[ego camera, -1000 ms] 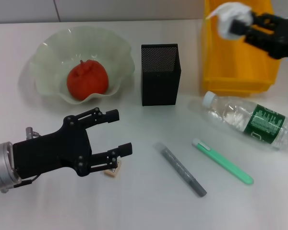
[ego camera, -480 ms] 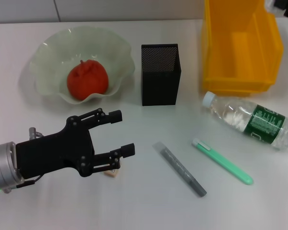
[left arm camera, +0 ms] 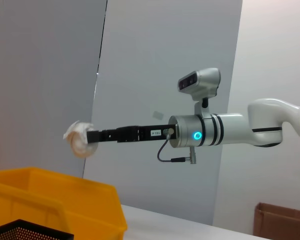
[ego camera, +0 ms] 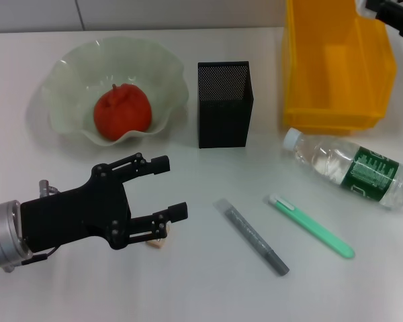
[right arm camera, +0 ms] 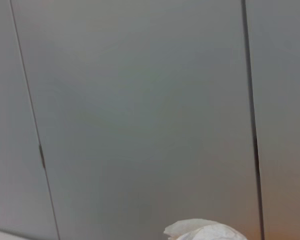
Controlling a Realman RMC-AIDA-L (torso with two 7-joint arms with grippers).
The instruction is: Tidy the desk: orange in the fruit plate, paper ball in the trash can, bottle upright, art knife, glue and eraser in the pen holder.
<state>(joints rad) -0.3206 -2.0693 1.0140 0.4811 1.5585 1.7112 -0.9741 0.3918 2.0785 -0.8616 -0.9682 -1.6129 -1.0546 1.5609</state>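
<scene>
Now the left gripper point(ego camera: 166, 189) hangs with jaws spread wide over the eraser point(ego camera: 157, 240), which lies just under its lower finger; it should drop squarely before closing. The orange point(ego camera: 122, 112) sits in the plate point(ego camera: 74, 67) already. The holder point(ego camera: 224, 104) stands near, with nothing between. Rightward, the right gripper point(left arm camera: 94, 136) is letting the paper ball point(left arm camera: 80, 139) go above the bin point(ego camera: 336, 60). The bottle point(ego camera: 349, 166) lies flat.

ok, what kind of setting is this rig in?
Probably a lab mock-up of an office desk: a plain white desk with a mesh pen holder, a yellow trash can, and bare grey wall panels behind.
</scene>
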